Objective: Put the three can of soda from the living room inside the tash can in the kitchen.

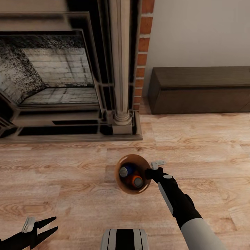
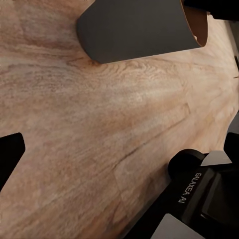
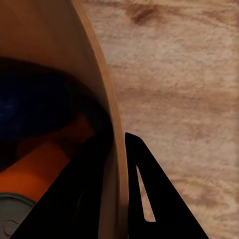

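The tash can (image 1: pixel 134 159) is a round bin, brown inside, held over the wood floor in front of the fireplace. My right gripper (image 1: pixel 150 172) is shut on its rim, one finger inside the wall and one outside (image 3: pixel 144 189). Inside lie a dark blue can of soda (image 1: pixel 126 170) and an orange one (image 1: pixel 136 180); I cannot make out a third. In the right wrist view the blue can (image 3: pixel 30 104) lies beyond the orange can (image 3: pixel 37 174). The bin's grey outside (image 2: pixel 134 27) faces the left wrist camera. My left gripper (image 1: pixel 56 223) is open and empty, low at the left.
A red brick fireplace (image 1: pixel 55 76) with a pale column (image 1: pixel 121 69) fills the far left. A dark low cabinet (image 1: pixel 201 90) stands against the wall at the right. Wood floor (image 1: pixel 69 173) stretches between. My base (image 1: pixel 125 239) is at the bottom edge.
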Tool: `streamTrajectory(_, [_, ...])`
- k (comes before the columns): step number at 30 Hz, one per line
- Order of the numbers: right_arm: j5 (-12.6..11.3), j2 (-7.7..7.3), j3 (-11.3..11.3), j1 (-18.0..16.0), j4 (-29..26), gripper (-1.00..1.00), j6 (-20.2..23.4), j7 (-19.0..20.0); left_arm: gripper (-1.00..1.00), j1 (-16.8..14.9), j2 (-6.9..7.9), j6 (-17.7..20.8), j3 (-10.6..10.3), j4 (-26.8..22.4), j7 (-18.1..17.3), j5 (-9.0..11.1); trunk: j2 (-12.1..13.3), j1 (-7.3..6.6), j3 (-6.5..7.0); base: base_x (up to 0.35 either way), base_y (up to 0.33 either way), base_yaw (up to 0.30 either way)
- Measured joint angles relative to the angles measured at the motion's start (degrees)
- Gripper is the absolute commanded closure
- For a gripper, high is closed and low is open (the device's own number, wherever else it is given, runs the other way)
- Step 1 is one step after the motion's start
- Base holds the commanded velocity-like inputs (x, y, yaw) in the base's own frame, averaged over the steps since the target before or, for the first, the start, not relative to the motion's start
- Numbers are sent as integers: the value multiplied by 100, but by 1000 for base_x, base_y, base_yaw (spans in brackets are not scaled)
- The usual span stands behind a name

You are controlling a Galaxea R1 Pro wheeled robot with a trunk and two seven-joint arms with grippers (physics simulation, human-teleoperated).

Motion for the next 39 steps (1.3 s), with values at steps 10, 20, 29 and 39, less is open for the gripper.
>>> streamTrajectory(10, [4,2,-1,-1,5,100,0,0,-100,0,-2,4,-1,0,0,-1,0,-2,0,0,0,0])
streamTrajectory(20, [5,2,-1,-1,4,100,0,0,-100,-1,-4,1,1,0,0,2,0,-2,0,0,0,0])
streamTrajectory(29, [12,3,-1,7,18,100,0,2,-100,-4,-6,-1,-5,2,0,-4,161,-57,70,0,0,0])
streamTrajectory(39, [27,3,2,6,28,100,0,-4,-100,-4,-7,-1,2,2,0,-5,161,-57,70,0,0,0])
